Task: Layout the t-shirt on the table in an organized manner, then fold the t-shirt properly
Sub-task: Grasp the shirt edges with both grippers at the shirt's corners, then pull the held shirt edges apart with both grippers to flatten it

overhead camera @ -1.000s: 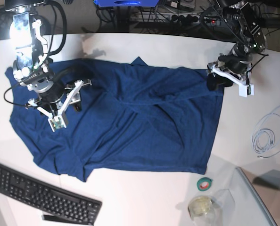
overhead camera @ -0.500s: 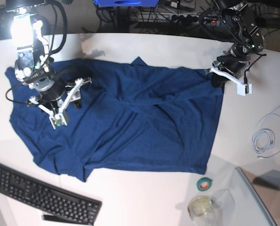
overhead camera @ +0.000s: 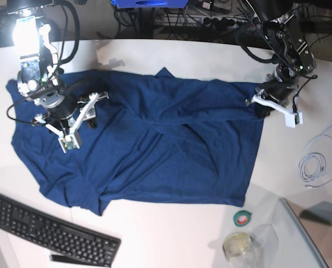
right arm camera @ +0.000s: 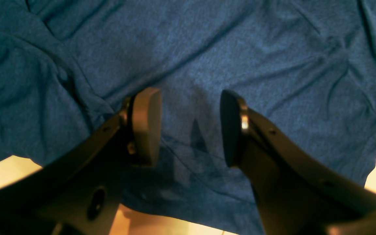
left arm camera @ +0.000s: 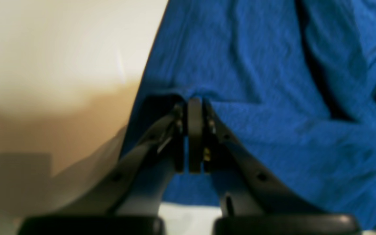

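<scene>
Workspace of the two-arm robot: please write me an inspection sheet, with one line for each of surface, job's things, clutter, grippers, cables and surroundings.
Surface: white table with a curved far edge; bare areas look clean.
Job's things: navy t-shirt spread across the table, wrinkled, with folds near the middle; not yet folded.
Clutter: black keyboard at the near corner, green tape roll and a clear round container near the front edge.
Grippers: left gripper shut on the t-shirt's edge; right gripper open above the cloth, holding nothing.
Cables: coiled white cable on the table beside the shirt.
Surroundings: tangled dark wires behind the table; a bright lamp by the right arm.
</scene>
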You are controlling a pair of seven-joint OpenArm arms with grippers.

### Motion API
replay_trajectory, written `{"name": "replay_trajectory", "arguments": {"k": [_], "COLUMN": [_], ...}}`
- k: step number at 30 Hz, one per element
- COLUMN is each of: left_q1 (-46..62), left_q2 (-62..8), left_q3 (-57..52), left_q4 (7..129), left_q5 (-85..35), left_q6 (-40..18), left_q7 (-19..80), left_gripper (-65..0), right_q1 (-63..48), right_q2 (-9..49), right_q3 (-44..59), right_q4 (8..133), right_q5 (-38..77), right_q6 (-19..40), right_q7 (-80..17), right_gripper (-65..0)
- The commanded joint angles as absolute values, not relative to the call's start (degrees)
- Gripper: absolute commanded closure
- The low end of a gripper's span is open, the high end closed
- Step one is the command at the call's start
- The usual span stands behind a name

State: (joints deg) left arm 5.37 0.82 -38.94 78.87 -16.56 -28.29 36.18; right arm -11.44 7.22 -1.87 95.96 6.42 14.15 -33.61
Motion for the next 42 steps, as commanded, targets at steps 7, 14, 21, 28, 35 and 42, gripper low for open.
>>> {"name": "replay_trajectory", "arguments": {"k": [7,14,21,28,35,42], "left_q1": [1.0,0.5,1.3,8.4,15.0,14.6], "left_q2": [0.4,0.4,-0.4,-1.7,-2.8,-2.8], "left_q3": [-38.9,-39.4,-39.3,-39.3,-39.4,-39.5], "left_q4": [74.9,73.6,73.7,81.0,82.2,75.6], "left_q5": [-17.0,-17.5,-27.9,-33.5,-33.5,-33.7], "left_q6": [-28.4,-26.6,-25.2,-25.2,-25.3,-26.6], "left_q7": [34.9,34.9,34.9,34.9,34.6,34.4], "left_gripper": [0.0,0.0,-38.7,-54.8,-54.8,-54.8], "right_q1": [-10.8,-11.0,-11.3,-13.6,-16.0,-21.1], "right_q2": [7.4,7.5,7.5,7.9,7.7,2.3], "right_q3": [-1.9,-1.8,-1.9,-1.7,-1.5,7.7], "right_q4": [96.8,96.8,96.8,97.2,97.4,100.5], "right_q5": [6.6,6.6,6.6,6.6,6.6,14.2], "right_q6": [14.5,14.5,14.5,14.6,14.6,14.6], "right_q7": [-32.3,-32.4,-32.4,-32.1,-31.7,-22.5], "right_gripper": [-27.2,-27.2,-27.2,-27.2,-27.2,-27.2]}}
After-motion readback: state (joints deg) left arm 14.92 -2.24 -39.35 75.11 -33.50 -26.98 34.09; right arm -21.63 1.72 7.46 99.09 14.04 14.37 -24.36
